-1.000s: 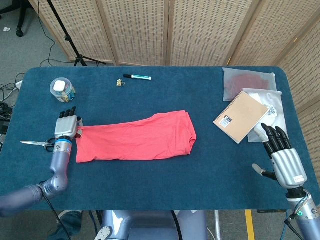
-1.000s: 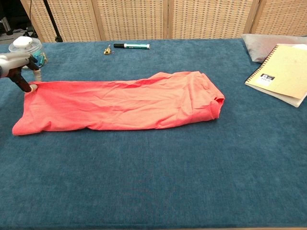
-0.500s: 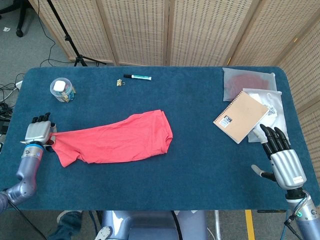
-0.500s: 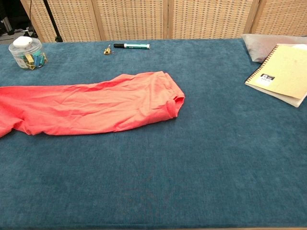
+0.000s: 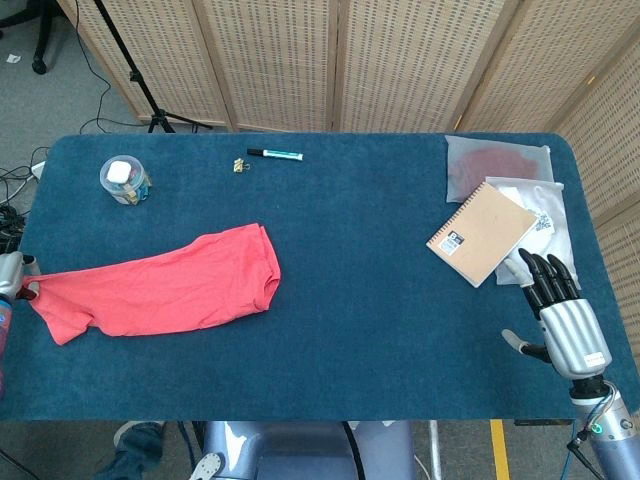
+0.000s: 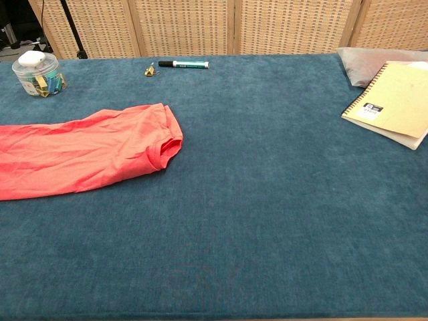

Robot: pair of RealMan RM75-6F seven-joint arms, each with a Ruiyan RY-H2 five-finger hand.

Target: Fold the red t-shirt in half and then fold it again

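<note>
The red t-shirt (image 5: 160,288) lies as a long folded band on the left part of the blue table (image 5: 380,300), its collar end near the middle left. The chest view shows the red t-shirt (image 6: 73,154) running off the left edge of the picture. My left hand (image 5: 8,275) is at the far left edge of the head view, gripping the shirt's left end, mostly cut off by the frame. My right hand (image 5: 560,310) rests over the table's front right corner with fingers spread, holding nothing, far from the shirt.
A jar of clips (image 5: 125,180) stands at the back left. A marker (image 5: 275,154) and a binder clip (image 5: 240,164) lie near the far edge. A spiral notebook (image 5: 480,235) and plastic pouches (image 5: 497,165) lie at the right.
My left hand has dragged the shirt well to the left across the table, up to the table's left edge. The scissors are no longer visible. The right hand has stayed put.
</note>
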